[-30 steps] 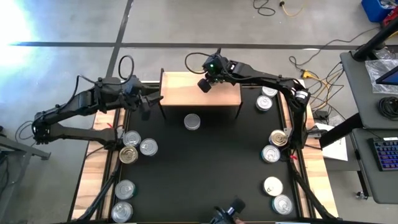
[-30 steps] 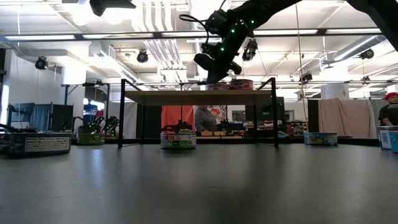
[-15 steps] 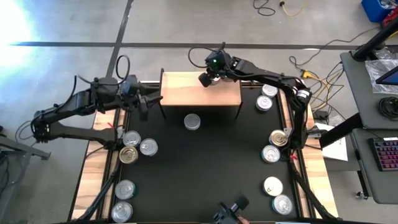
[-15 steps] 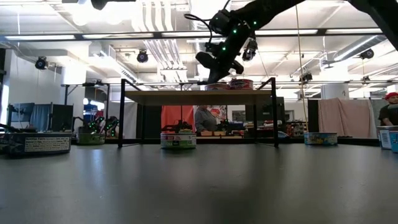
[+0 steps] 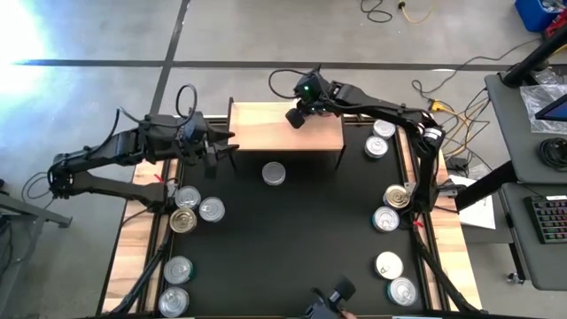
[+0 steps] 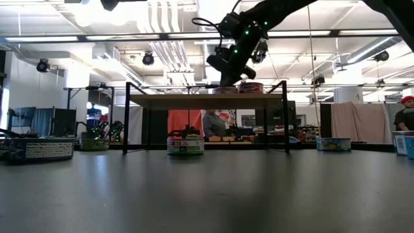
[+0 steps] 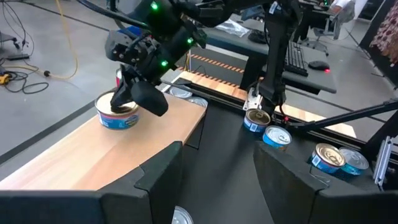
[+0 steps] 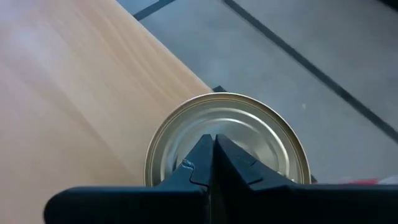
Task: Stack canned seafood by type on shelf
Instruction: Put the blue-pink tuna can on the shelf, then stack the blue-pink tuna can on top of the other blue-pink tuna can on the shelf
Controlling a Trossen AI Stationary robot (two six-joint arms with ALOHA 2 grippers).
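The shelf (image 5: 266, 133) is a light-wood board on thin black legs at the mat's far edge. A silver-lidded can (image 8: 227, 140) with a blue label (image 7: 118, 117) stands on its far right part. A red-labelled can (image 6: 251, 87) stands close beside it. My right gripper (image 5: 297, 115) hangs shut over the silver lid, slanting down. My left gripper (image 5: 220, 156) hovers open at the shelf's left end with nothing between its fingers (image 7: 158, 180). More canned seafood lies on the mat on both sides. My right gripper points its shut fingertips (image 8: 213, 144) down at the middle of the can's lid (image 8: 249, 134), slanting in from the table's right side. I cannot tell whether the tips touch the lid. The can stands upright on the shelf board.
One can (image 5: 274, 173) sits on the black mat just in front of the shelf. Several cans (image 5: 187, 197) lie along the mat's left side and several (image 5: 386, 218) along its right side. The mat's middle (image 5: 292, 239) is bare.
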